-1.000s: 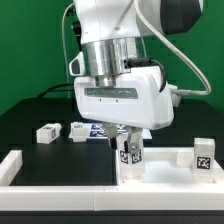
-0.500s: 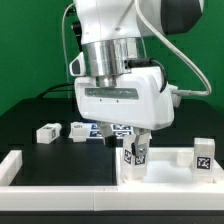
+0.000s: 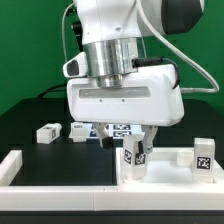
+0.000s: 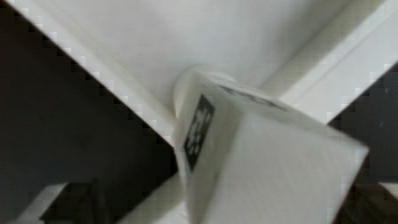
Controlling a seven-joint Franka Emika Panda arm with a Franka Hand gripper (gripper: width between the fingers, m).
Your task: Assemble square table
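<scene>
The white square tabletop (image 3: 170, 170) lies at the exterior view's right, inside the low fence. One tagged white leg (image 3: 131, 154) stands upright at its near corner, and a second leg (image 3: 204, 156) stands at the far right. My gripper (image 3: 129, 138) hangs just above the first leg, open, with a dark finger on each side and clear of it. Two loose legs (image 3: 46, 131) (image 3: 77, 128) lie on the black table behind. In the wrist view the upright leg (image 4: 267, 150) fills the middle, rising from the tabletop (image 4: 178, 40).
White fence bars (image 3: 60, 186) run along the front and up the exterior view's left side (image 3: 10, 165). The marker board (image 3: 118, 128) lies behind the gripper, mostly hidden. A green backdrop closes the back.
The jaws have spread wide and let go of the upright leg, which stays standing. The hand has shifted slightly and looks larger in the exterior view.
</scene>
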